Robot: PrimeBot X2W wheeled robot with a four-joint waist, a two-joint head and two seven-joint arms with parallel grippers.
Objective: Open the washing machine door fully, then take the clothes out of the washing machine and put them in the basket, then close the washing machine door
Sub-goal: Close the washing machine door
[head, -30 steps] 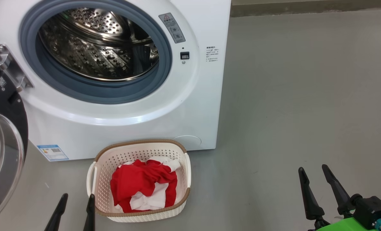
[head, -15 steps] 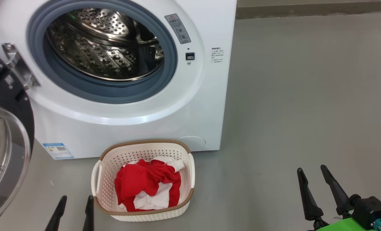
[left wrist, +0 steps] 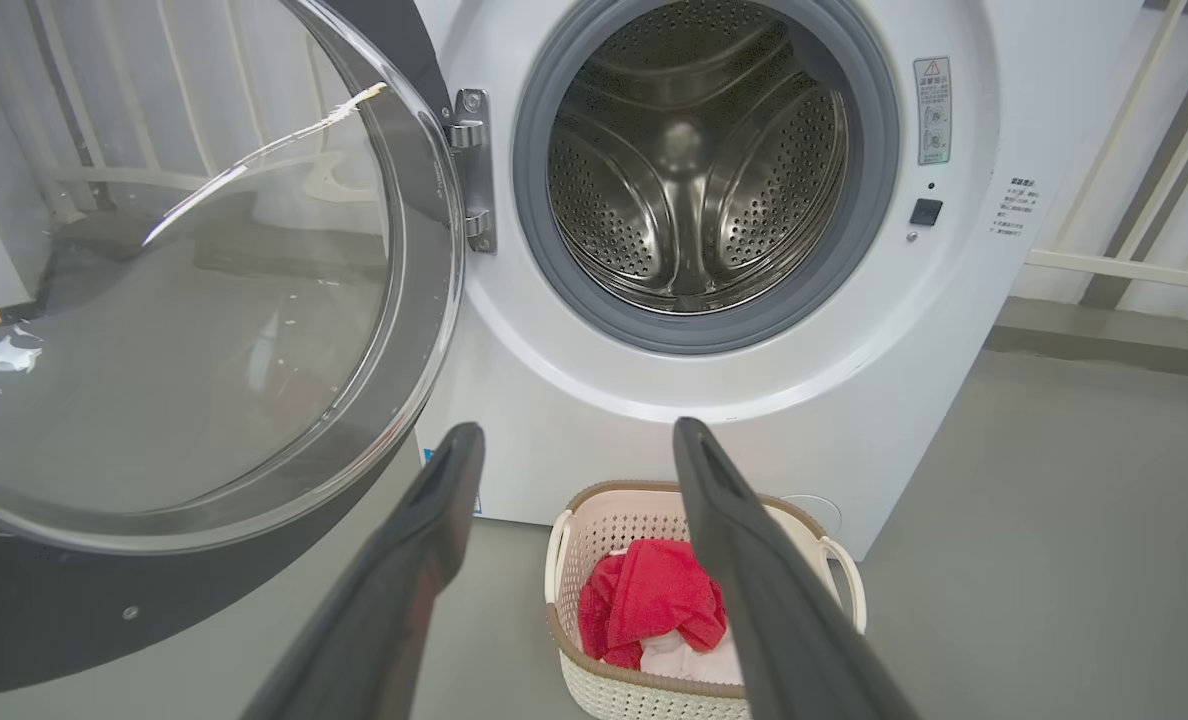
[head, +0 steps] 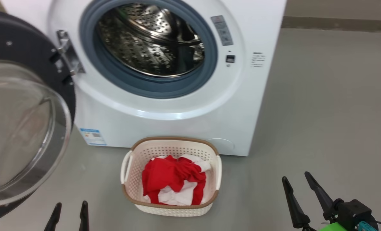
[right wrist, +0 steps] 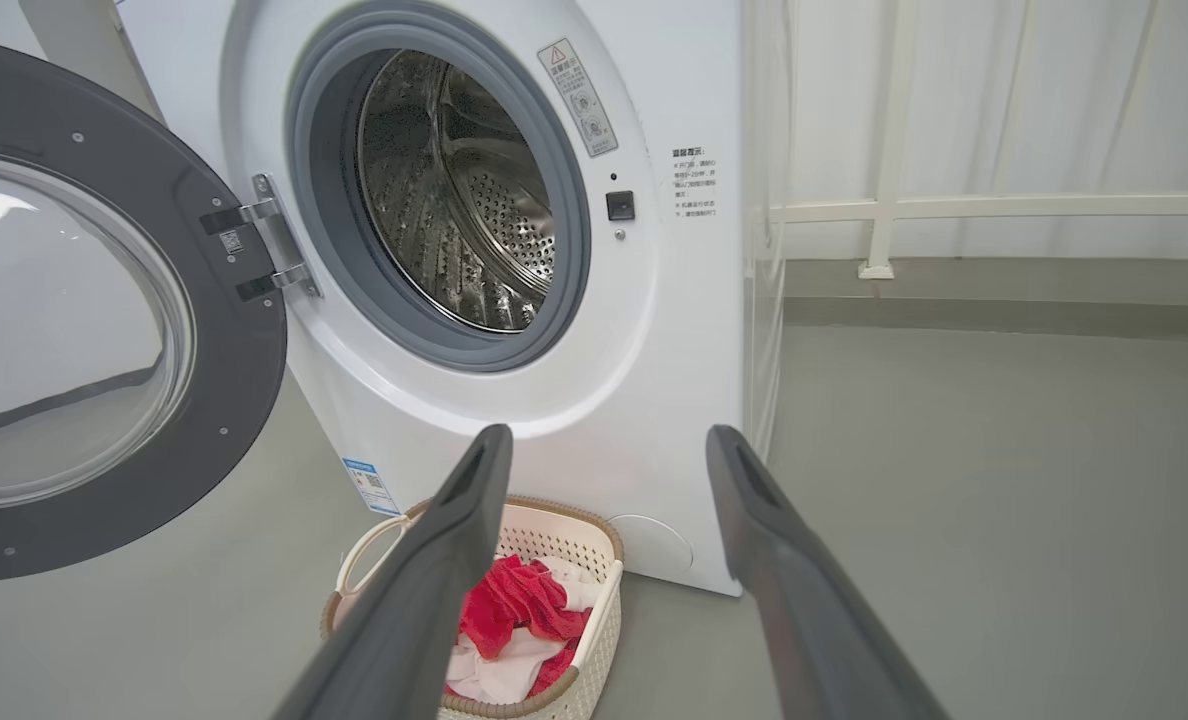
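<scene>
- The washing machine door [head: 23, 128] is seen swung wide open, hinged on the side of the washing machine [head: 184, 128] at the robot's left; the steel drum [head: 152, 41] is exposed.
- The basket [head: 171, 140] is set on the grey floor [head: 322, 112] just before the washing machine, with the clothes [head: 171, 178] heaped inside it.
- The left gripper [head: 71, 203] is held low before the washing machine, between door and basket, fingers spread apart and empty.
- The right gripper [head: 295, 175] is held off the washing machine's right front corner, fingers likewise parted, gripping nothing.
</scene>
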